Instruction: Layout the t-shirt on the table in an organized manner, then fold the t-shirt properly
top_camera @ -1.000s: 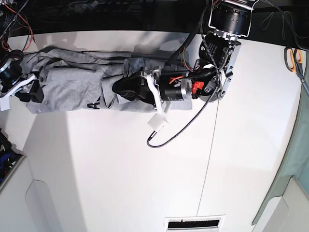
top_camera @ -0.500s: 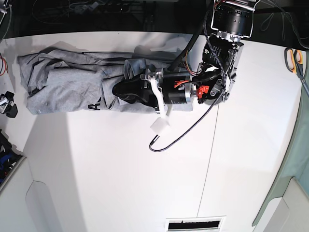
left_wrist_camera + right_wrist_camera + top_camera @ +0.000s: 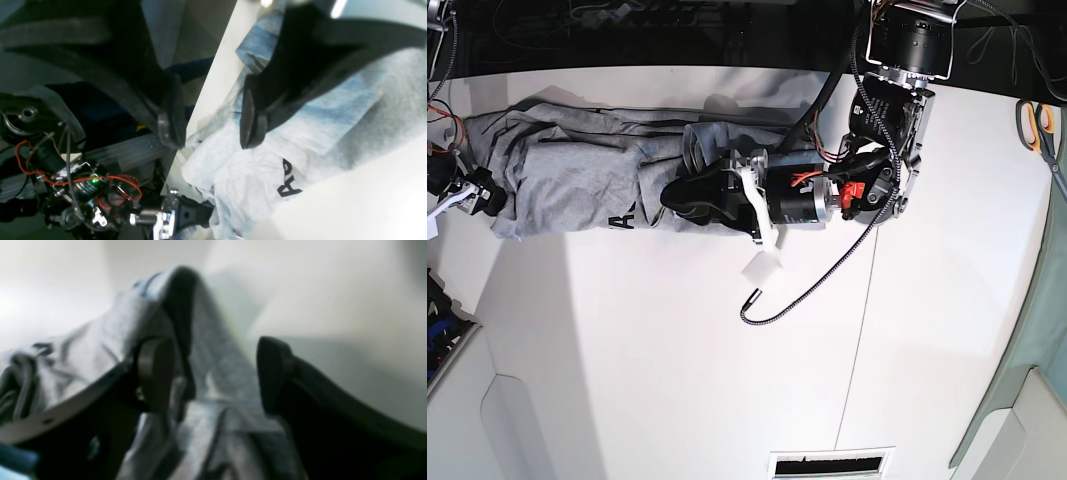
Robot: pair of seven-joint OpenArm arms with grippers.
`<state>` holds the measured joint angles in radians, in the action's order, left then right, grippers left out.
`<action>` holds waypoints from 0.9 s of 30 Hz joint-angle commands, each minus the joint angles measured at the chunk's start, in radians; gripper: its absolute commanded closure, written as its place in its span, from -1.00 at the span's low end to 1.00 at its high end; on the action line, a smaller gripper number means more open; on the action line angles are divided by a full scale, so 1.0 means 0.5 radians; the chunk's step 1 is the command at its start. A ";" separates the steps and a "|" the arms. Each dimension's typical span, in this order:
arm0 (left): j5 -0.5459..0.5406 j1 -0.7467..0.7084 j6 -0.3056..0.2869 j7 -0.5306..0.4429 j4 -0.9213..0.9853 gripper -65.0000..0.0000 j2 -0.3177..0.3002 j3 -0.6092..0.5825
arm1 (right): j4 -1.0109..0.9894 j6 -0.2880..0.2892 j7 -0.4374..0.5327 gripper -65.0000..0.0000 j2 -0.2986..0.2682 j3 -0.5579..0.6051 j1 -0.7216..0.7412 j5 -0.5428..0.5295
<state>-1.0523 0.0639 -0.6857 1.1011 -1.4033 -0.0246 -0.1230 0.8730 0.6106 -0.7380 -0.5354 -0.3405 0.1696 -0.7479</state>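
White table (image 3: 677,350) carried the bunched grey t-shirt (image 3: 567,180). Left gripper (image 3: 210,120) stood parted over it, grasping nothing; right gripper (image 3: 213,373) gaped, cloth between its fingers.

Parted fingers (image 3: 248,123), t-shirt (image 3: 253,166), table (image 3: 350,200)

t-shirt (image 3: 567,180): soft heather-grey knit cloth, matt, rumpled into folds, black printed letters.
tabletop (image 3: 677,370): smooth matt white surface, thin dark seam.
left claw (image 3: 210,123): matt black plastic fingers, rubbery-looking pads.
right claw (image 3: 213,373): dull black plastic, blurred.
cable (image 3: 812,285): braided sheath, slight sheen.
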 commanded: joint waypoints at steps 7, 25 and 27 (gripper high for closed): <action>-0.065 0.039 -0.025 -0.027 -0.120 0.08 -0.083 0.092 | 0.075 0.014 -0.237 -0.21 -0.049 0.003 0.011 -0.114; -0.088 0.037 -0.025 -0.027 -0.141 0.08 -0.283 0.092 | 0.161 0.016 -0.239 -0.21 -0.227 -0.010 -0.097 -0.404; -0.087 0.038 -0.025 -0.035 -0.141 0.08 -0.283 0.092 | 0.161 0.030 -0.239 -0.21 -0.194 -0.010 -0.097 -0.397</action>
<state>-1.0672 0.0643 -0.6857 1.1027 -1.4548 -0.1638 -0.0792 0.9382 0.6140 -0.8688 -0.6113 -0.3367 0.1081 -0.9272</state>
